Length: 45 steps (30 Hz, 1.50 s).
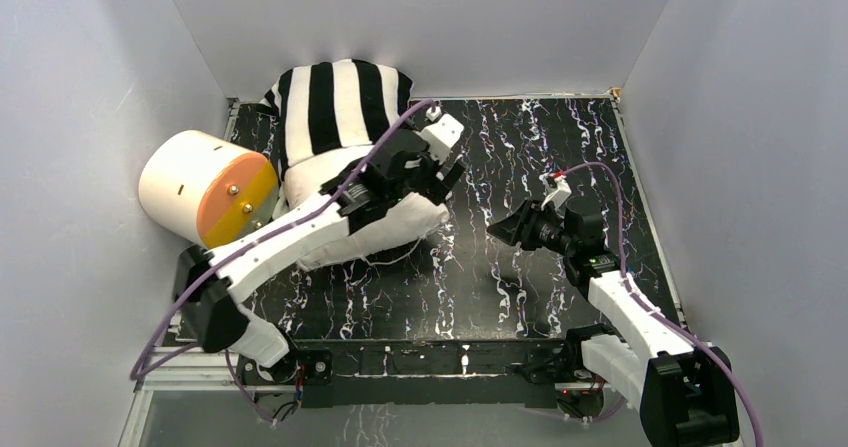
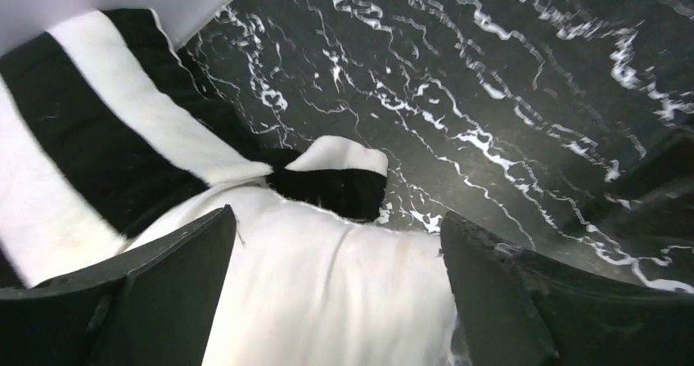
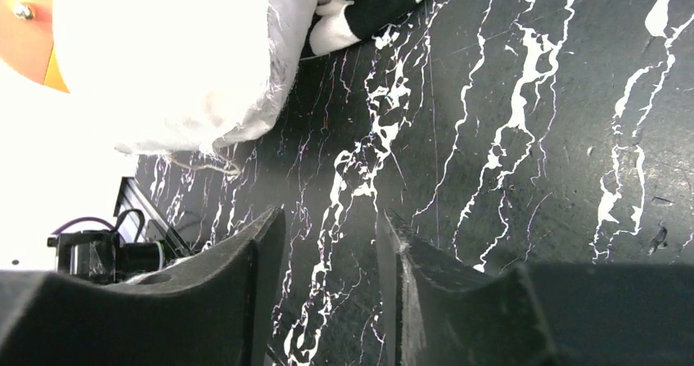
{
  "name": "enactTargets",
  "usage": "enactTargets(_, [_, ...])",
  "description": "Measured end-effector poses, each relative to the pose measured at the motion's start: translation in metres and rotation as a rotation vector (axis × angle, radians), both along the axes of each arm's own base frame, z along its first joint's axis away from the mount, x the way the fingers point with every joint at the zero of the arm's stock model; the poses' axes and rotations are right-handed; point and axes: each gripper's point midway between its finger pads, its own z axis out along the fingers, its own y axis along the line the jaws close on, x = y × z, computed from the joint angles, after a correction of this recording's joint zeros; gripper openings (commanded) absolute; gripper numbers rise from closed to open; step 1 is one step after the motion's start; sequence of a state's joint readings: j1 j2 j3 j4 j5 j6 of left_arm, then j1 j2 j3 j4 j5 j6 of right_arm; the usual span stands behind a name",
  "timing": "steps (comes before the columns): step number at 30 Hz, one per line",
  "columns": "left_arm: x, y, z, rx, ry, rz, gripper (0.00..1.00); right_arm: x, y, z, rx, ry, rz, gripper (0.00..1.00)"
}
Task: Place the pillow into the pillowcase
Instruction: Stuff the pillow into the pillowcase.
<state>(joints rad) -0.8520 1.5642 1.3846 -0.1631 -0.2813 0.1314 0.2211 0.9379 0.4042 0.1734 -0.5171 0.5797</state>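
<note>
Marbled tabletop [image 1: 520, 297]: left jaws wide over pillow [image 2: 327, 300].

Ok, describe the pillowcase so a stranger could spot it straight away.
Look to the far left corner of the black marbled table. The pillowcase bunches there over the far end of the white pillow. Only it has broad black and white stripes.

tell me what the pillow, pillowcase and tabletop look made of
Pillow: matte white woven cloth, maybe cotton; it puffs softly and loose threads trail from its edge.
Pillowcase: soft matte fabric, black and white stripes, creased and slumped.
Tabletop: hard, smooth, faintly glossy black with white veins; marble or a printed imitation, cannot tell.
</note>
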Motion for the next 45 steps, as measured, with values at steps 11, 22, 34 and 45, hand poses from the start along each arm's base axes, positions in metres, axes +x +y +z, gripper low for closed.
enactTargets(11, [-0.035, 0.065, 0.011, 0.133, -0.008, 0.109, 0.87, 0.023, 0.005, 0.025, 0.034, -0.093, -0.013, 0.64])
enactTargets(22, [0.005, 0.157, -0.049, 0.045, 0.274, 0.624, 0.75, 0.158, 0.059, 0.059, -0.010, -0.335, 0.177, 0.68])
enactTargets(34, [0.003, 0.184, -0.094, -0.045, 0.388, 0.694, 0.53, 0.230, 0.157, -0.034, -0.119, -0.414, 0.525, 0.77])
enactTargets(45, [0.006, 0.175, -0.091, -0.087, 0.394, 0.646, 0.36, 0.174, 0.170, -0.100, -0.149, -0.320, 0.669, 0.00])
